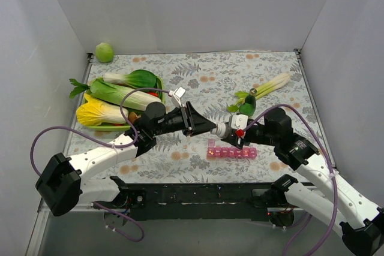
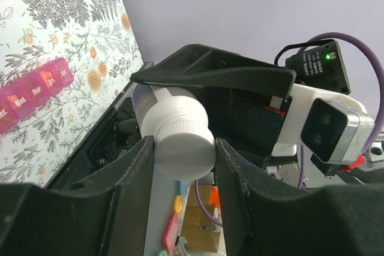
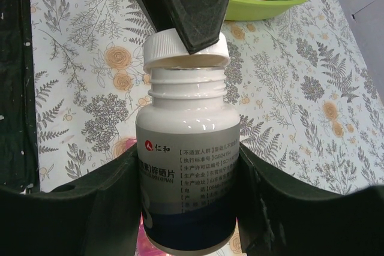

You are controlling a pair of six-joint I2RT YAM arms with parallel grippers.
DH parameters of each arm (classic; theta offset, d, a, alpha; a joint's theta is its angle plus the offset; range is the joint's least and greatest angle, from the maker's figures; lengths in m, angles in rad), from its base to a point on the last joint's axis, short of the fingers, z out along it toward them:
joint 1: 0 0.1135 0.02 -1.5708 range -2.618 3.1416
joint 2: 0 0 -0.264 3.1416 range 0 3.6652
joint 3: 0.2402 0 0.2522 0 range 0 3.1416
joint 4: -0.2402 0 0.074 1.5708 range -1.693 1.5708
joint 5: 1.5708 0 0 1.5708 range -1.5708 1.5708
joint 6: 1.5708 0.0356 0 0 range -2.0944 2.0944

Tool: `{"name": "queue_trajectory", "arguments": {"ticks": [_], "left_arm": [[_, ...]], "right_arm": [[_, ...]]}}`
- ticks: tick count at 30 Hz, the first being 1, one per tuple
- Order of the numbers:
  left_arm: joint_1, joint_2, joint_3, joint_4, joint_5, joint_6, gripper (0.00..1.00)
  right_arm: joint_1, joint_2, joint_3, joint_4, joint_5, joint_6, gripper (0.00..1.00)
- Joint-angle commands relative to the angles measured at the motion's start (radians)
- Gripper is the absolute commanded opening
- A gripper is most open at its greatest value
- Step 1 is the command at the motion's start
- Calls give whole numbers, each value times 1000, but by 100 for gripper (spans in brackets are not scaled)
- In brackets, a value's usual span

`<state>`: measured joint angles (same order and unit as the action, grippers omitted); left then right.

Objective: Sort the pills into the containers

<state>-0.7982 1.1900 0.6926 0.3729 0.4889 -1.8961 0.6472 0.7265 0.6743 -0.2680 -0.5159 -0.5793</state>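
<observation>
A white pill bottle (image 1: 224, 129) with a grey and blue label hangs in the air between my two grippers, above the table's middle. My right gripper (image 1: 233, 131) is shut on the bottle's body (image 3: 188, 166). My left gripper (image 1: 210, 127) is shut on its white ribbed cap (image 2: 185, 151). In the right wrist view the cap (image 3: 186, 49) sits at the top of the neck with the threads showing below it. The pink pill organizer (image 1: 231, 152) lies flat just below the bottle, its leftmost lid open and the others shut; it also shows in the left wrist view (image 2: 33, 94). No loose pills show.
A green oval tray (image 1: 159, 83) at the left holds bok choy (image 1: 123, 91) and a yellow cabbage (image 1: 99, 113). A green round fruit (image 1: 104, 52) sits in the far left corner. A leek (image 1: 267, 88) lies at the right. White walls enclose three sides of the table.
</observation>
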Motion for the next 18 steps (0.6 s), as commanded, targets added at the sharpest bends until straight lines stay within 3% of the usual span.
{"name": "queue_trajectory", "arguments": {"ticks": [1, 18], "left_arm": [[5, -1, 2, 46, 20, -29, 16], [-9, 79, 168, -242, -15, 17, 11]], "right_arm": [[-4, 13, 65, -17, 22, 7, 1], [31, 111, 166, -114, 119, -94, 1]]}}
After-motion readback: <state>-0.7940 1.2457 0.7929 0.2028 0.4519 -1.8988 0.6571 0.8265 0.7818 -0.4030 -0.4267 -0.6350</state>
